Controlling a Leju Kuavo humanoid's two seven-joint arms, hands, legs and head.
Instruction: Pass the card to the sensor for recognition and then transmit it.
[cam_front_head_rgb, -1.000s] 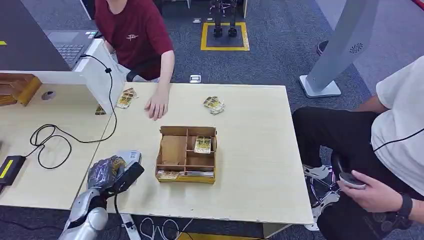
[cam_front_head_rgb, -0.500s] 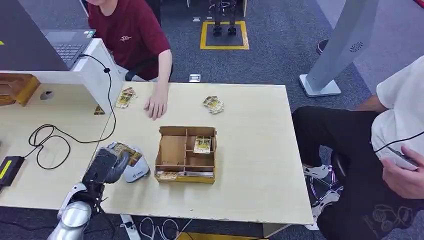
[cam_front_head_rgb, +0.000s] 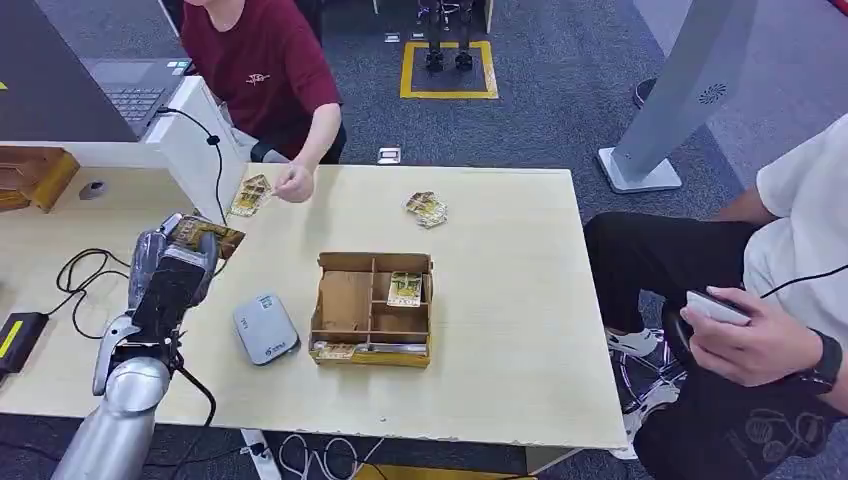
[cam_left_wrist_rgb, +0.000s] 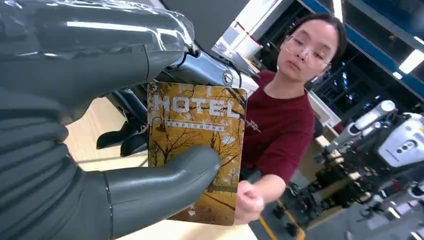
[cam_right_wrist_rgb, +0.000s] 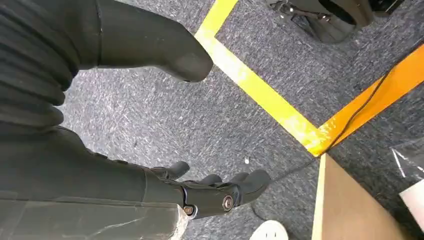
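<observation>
Left hand: the left hand (cam_front_head_rgb: 172, 268) is raised above the left part of the table (cam_front_head_rgb: 500, 250), fingers toward the person in the red shirt (cam_front_head_rgb: 262, 62); in the left wrist view its thumb (cam_left_wrist_rgb: 165, 182) and fingers (cam_left_wrist_rgb: 125, 107) pinch the card (cam_left_wrist_rgb: 197, 145).
Card: yellow, with an autumn-tree picture and the word HOTEL; it stands out from the hand's far end, facing the wrist camera; in the head view it shows as a dark yellow patch (cam_front_head_rgb: 205, 235) at the top of the hand.
Right hand: the right hand (cam_right_wrist_rgb: 165, 125) hangs over grey carpet with yellow tape lines; thumb and fingers are apart and hold nothing.
Sensor: the grey sensor (cam_front_head_rgb: 265, 327) lies flat on the table, just right of the left arm and left of the box (cam_front_head_rgb: 372, 308).
Box: a brown divided box, cards in a right-hand compartment and along its near edge.
Other cards: one small pile (cam_front_head_rgb: 427, 208) lies beyond the box; another (cam_front_head_rgb: 250, 195) lies near the far left edge.
Person: their hand (cam_front_head_rgb: 292, 182) is just beside that left pile.
Second person: seated at the right, holding a device (cam_front_head_rgb: 715, 306).
</observation>
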